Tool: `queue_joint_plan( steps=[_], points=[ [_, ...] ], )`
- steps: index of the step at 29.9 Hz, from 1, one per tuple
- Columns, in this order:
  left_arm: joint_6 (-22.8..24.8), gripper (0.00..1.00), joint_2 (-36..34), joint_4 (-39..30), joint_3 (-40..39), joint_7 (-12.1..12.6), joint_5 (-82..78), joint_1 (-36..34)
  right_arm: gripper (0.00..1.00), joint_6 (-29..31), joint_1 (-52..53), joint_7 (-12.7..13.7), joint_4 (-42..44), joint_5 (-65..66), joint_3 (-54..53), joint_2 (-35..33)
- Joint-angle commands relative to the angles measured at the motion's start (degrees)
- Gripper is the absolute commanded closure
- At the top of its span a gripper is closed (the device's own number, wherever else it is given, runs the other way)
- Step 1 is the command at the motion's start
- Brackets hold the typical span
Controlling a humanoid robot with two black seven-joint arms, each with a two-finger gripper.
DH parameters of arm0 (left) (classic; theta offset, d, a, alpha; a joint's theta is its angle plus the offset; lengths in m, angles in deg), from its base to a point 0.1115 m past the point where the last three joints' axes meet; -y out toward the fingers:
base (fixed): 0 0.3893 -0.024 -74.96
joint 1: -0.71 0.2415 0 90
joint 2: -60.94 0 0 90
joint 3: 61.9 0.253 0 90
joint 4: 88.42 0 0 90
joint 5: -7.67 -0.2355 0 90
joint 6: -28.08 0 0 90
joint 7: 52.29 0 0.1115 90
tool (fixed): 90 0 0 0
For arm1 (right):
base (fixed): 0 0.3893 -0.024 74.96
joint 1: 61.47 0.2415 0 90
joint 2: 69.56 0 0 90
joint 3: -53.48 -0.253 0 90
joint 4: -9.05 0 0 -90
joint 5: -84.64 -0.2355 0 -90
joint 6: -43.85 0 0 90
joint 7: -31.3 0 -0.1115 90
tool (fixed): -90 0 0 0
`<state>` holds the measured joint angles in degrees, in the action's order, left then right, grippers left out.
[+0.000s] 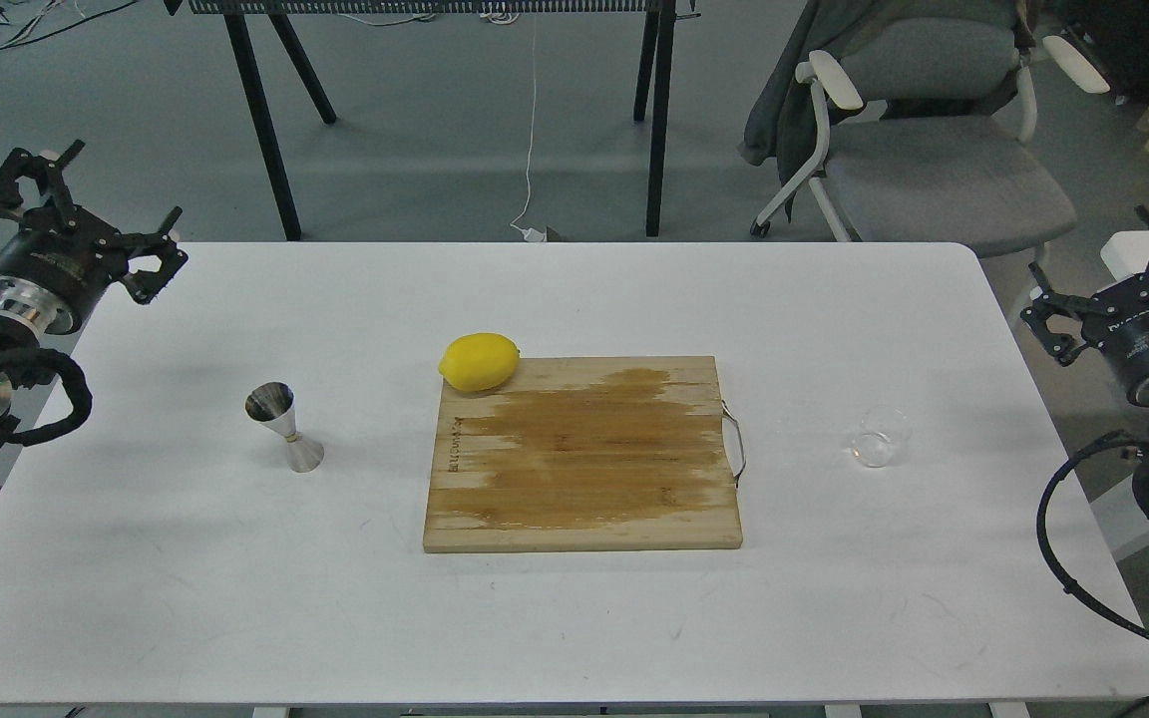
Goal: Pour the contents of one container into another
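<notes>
Both arms off the table edges, pour not yet begun.

From the left: the left gripper (86, 214) hangs above the table's far-left corner with its black fingers spread wide and empty, probably held back so the view stays open. The shiny stainless-steel hourglass jigger (283, 428) stands upright on the white rectangular table (574, 618), mouth up to receive, well left of the worn bamboo cutting board (582, 454). A yellow lemon (479, 361) rests at the board's far-left corner, partly overhanging it. Well right of the board sits the small clear see-through cup (879, 437); it looks upright, though its glass is faint against the white. The right gripper (1108, 274) hovers off the right edge, fingers wide, holding nothing, nearest the cup it would need to lift.
</notes>
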<state>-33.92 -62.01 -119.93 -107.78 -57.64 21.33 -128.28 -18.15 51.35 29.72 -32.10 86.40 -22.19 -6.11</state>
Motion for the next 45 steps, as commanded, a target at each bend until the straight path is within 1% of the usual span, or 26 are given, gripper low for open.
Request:
queue_joint_plan(
  steps=[1, 4, 6, 7, 9, 12, 16, 21, 24, 26, 31, 35, 39, 40, 41, 43, 44, 45],
  points=[
    [0.0, 0.0, 0.0, 3.2, 0.0, -0.2, 0.0, -0.6, 0.0, 0.0, -0.1, 0.0, 0.0, 0.0, 0.1, 0.2],
    [0.0, 0.0, 0.4, 7.2, -0.2, -0.2, 0.3, -2.0, 0.0, 0.0, -0.1, 0.0, 0.0, 0.0, 0.0, 0.8],
    [0.0, 0.0, 1.4, 8.9, -0.3, -0.6, 1.7, -2.0, 0.0, 0.0, -0.1, 0.0, 0.1, 0.0, 0.0, 0.9],
    [0.0, 0.0, 2.4, 10.1, -0.4, -1.1, 2.9, -2.0, 0.0, 0.0, -0.1, 0.0, 0.1, 0.0, 0.1, 1.0],
    [0.0, 0.0, 4.2, 13.7, 0.5, -0.9, 3.7, -2.2, 0.0, 0.0, -0.1, 0.0, 0.2, 0.0, 0.1, 1.1],
    [0.0, 0.0, 2.3, 15.2, 1.1, -1.2, 1.7, -4.0, 0.0, 0.0, -0.2, 0.0, 0.0, 0.0, 0.1, 1.0],
    [0.0, 0.0, -3.3, 15.2, 2.2, -1.5, -5.3, -6.2, 0.0, 0.0, -0.4, 0.0, -0.1, 0.0, 0.1, 1.0],
    [0.0, 0.0, -4.8, 14.5, 2.8, -1.9, -17.8, -10.1, 0.0, 0.0, -0.4, 0.0, -0.3, 0.0, -0.2, 0.7],
    [0.0, 0.0, -6.3, 11.2, 2.7, -2.0, -21.6, -10.4, 0.0, 0.0, -0.5, 0.0, -0.4, 0.0, -0.3, 0.4],
    [0.0, 0.0, -6.5, 9.0, 2.7, -2.0, -21.8, -10.4, 0.0, 0.0, -0.7, 0.0, -0.3, 0.0, -0.3, 0.3],
    [0.0, 0.0, -6.0, 8.3, 2.5, -2.0, -26.7, -10.7, 0.0, 0.0, -1.7, -0.1, -0.4, 0.0, -0.4, 0.2],
    [0.0, 0.0, -6.3, 6.1, 2.7, -2.2, -28.5, -10.4, 0.0, 0.0, -2.7, -0.1, -0.3, 0.0, -0.4, 0.2],
    [0.0, 0.0, -5.4, 6.2, 2.5, -2.7, -36.3, -10.6, 0.0, 0.0, -3.4, -0.1, -0.4, 0.0, -0.5, 0.2],
    [0.0, 0.0, -4.9, 6.1, 2.3, -3.7, -37.5, -10.7, 0.0, 0.0, -3.6, -0.1, -0.4, 0.0, -0.7, 0.2],
    [0.0, 0.0, -4.8, 6.2, 2.4, -5.4, -38.1, -11.3, 0.0, 0.0, -3.8, -0.1, -0.4, 0.0, -0.8, 0.2],
    [0.0, 0.0, -5.4, 6.2, 3.0, -9.3, -39.6, -13.3, 0.0, 0.0, -4.0, -0.2, -0.4, 0.0, -0.9, 0.0],
    [0.0, 0.0, -5.6, 6.2, 3.5, -11.2, -42.5, -14.2, 0.0, 0.0, -4.0, -0.1, -0.4, 0.0, -0.9, -0.3],
    [0.0, 0.0, -5.5, 6.2, 4.1, -13.8, -46.7, -14.9, 0.0, 0.0, -4.0, -0.1, -0.4, 0.0, -0.9, -0.4]
  ],
)
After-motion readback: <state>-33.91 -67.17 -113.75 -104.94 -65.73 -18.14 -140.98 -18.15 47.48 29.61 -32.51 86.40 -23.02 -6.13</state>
